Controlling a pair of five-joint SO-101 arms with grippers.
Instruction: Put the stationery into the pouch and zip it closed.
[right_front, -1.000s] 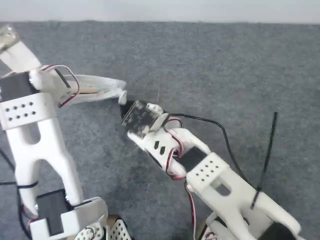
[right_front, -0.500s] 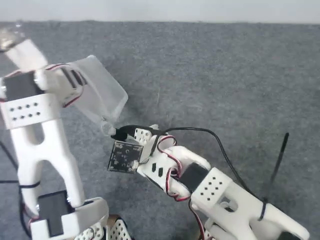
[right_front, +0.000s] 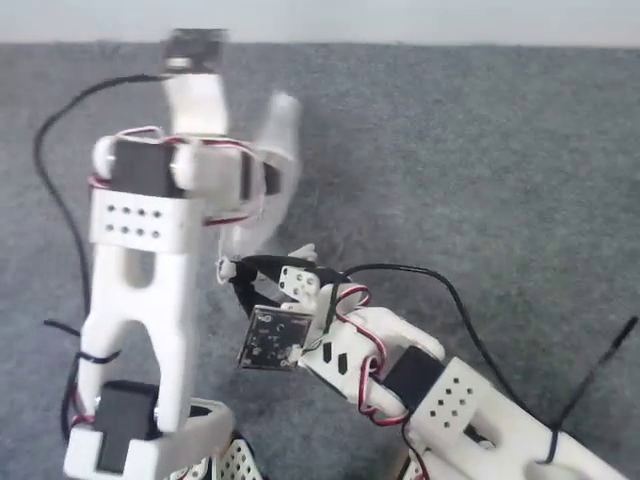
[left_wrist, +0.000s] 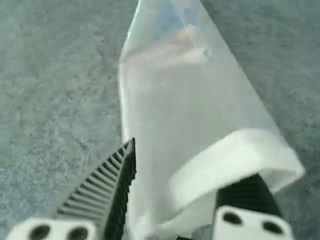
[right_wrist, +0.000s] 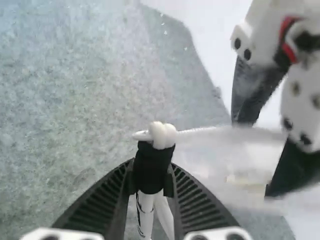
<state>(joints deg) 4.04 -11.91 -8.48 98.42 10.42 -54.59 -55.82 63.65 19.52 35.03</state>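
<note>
The clear pouch (left_wrist: 180, 110) hangs off the table, with my left gripper (left_wrist: 190, 161) open at its white zip band. Blurred blue and pinkish shapes (left_wrist: 182, 30) show inside its far end. In the high view the pouch (right_front: 272, 160) stands up beside the raised left arm. My right gripper (right_wrist: 150, 172) is shut on the black zipper pull (right_wrist: 149, 165), which carries a white knotted cord (right_wrist: 160, 134). It sits just below the pouch (right_wrist: 235, 150), with the left gripper (right_wrist: 270, 130) close beside it. From above, the right gripper (right_front: 236, 272) is at the pouch's lower corner.
Grey carpet (right_front: 480, 150) covers the table. A black cable (right_front: 440, 290) loops over the right arm, and another black cable (right_front: 60, 130) arcs behind the left arm. A thin black strap (right_front: 600, 360) sticks up at the right.
The left arm has swung toward the middle, turning the pouch from lying flat at the left to upright. The right gripper came nearer and slightly higher, still on the zipper pull.
</note>
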